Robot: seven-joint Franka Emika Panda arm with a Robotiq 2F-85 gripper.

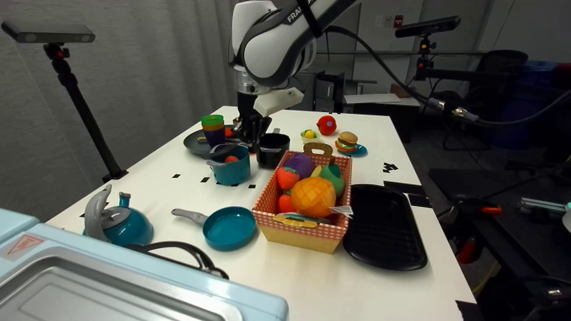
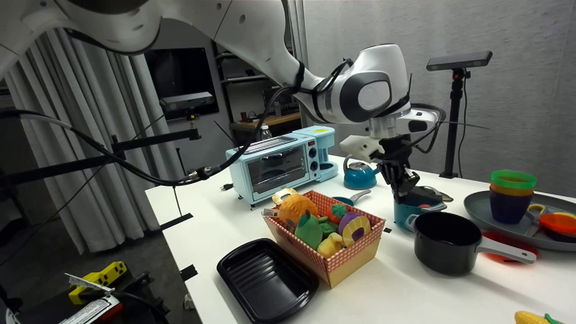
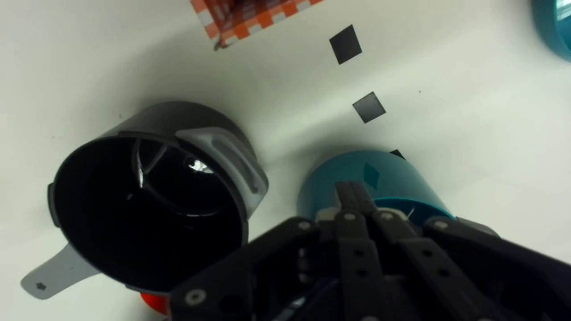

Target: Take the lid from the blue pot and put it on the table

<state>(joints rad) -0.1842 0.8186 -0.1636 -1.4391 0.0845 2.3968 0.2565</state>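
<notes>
The blue pot (image 1: pixel 234 173) stands on the white table (image 1: pixel 357 290); it also shows in another exterior view (image 2: pixel 403 217) and the wrist view (image 3: pixel 357 171). A reddish item lies inside it. The greyish lid (image 1: pixel 221 151) (image 2: pixel 443 196) is tilted at the pot's curtain-side rim; part of it shows behind the pot. I cannot tell exactly what it rests on, and it is not clearly seen in the wrist view. My gripper (image 3: pixel 355 191) points down at the pot's rim, also seen in both exterior views (image 1: pixel 253 145) (image 2: pixel 399 195). Its fingertips are together, with nothing visible between them.
A black pot (image 2: pixel 445 247) stands close beside the blue pot. A fruit basket (image 2: pixel 355 265), a grey plate with stacked cups (image 2: pixel 510 198), a blue pan (image 1: pixel 229 228), a kettle (image 1: pixel 127 225), a black tray (image 1: pixel 383 227) and a toaster oven (image 2: pixel 279 168) are around.
</notes>
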